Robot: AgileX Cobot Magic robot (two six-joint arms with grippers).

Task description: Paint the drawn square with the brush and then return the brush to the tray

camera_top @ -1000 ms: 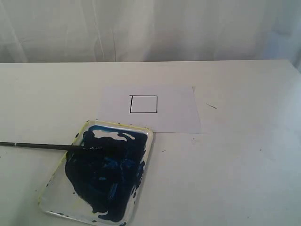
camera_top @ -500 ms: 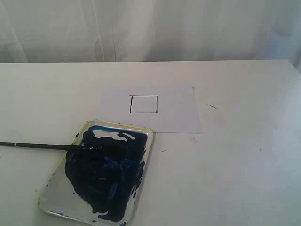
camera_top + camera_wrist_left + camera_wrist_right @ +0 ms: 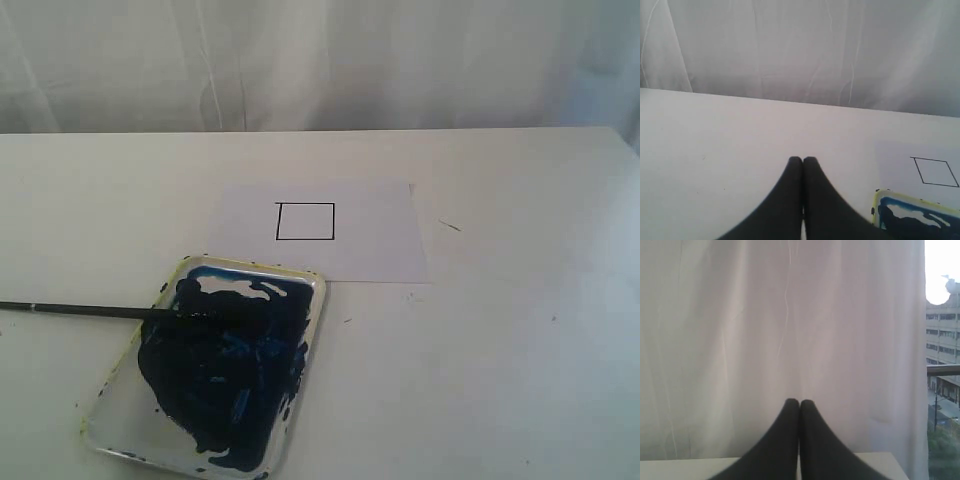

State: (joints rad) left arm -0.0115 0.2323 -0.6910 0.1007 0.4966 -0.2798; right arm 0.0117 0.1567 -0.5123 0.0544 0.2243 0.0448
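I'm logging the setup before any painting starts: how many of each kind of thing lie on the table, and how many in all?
brush: 1
tray: 1
paper sheet, bearing the one drawn square: 1
Total: 3

One brush (image 3: 100,312), one tray (image 3: 255,263), one square (image 3: 305,221)

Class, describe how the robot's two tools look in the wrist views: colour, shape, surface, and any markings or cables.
The left tool and right tool look alike: each has two smooth, matte black fingers, broad at the base, curving to narrow, rounded tips. No markings or cables show. The arms themselves are out of view.
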